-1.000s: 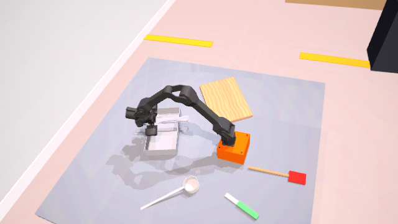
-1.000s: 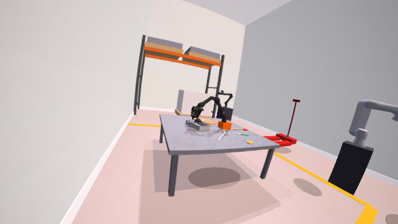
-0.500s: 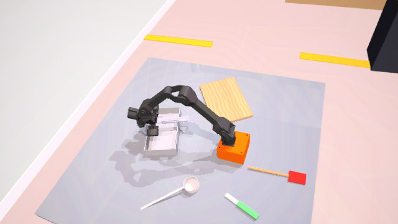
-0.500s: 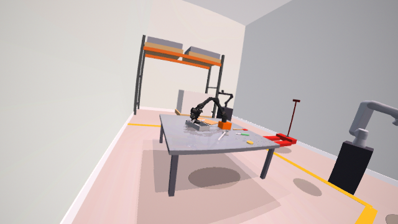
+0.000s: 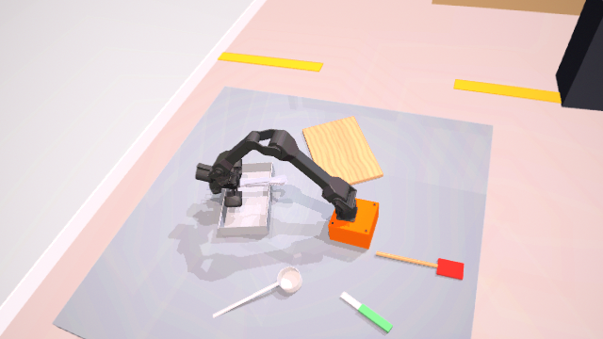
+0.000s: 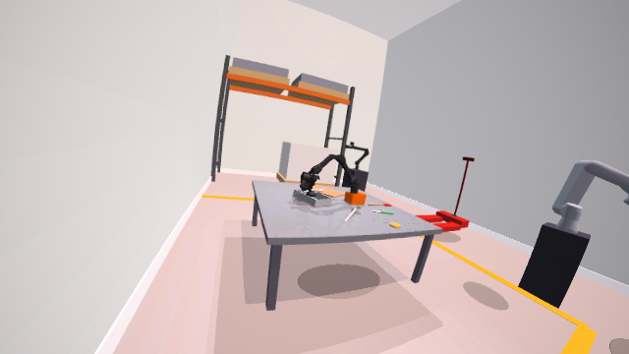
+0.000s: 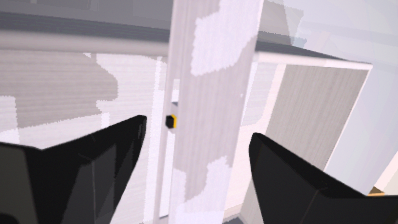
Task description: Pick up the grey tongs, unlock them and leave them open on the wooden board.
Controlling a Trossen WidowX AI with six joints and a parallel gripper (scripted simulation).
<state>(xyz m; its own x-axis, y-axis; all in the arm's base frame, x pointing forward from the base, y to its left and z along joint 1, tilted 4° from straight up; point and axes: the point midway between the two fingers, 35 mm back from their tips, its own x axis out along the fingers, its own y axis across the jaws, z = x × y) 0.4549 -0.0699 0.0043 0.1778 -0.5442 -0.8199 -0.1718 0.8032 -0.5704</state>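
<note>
The pale grey tongs [image 5: 263,184] [image 7: 215,100] lie across the roasting tin [image 5: 242,232] [image 6: 321,202] [image 7: 320,100], one end reaching over its right rim in the top view. A small black and yellow part [image 7: 171,121] shows on their side. My gripper [image 5: 234,185] [image 7: 199,132] is open above the tin, its fingertips on either side of the tongs, with a gap on both sides in the wrist view. Whether the tips are low enough to straddle the tongs is hard to tell. The wooden board [image 5: 344,148] lies flat behind the arm, with nothing on it.
The orange arm base [image 5: 353,223] [image 6: 355,198] stands right of the tin. A white ladle [image 5: 289,280], a green-handled tool [image 5: 374,317] and a red spatula [image 5: 449,268] lie nearer the front and right. A yellow round thing [image 6: 395,225] shows in the exterior view.
</note>
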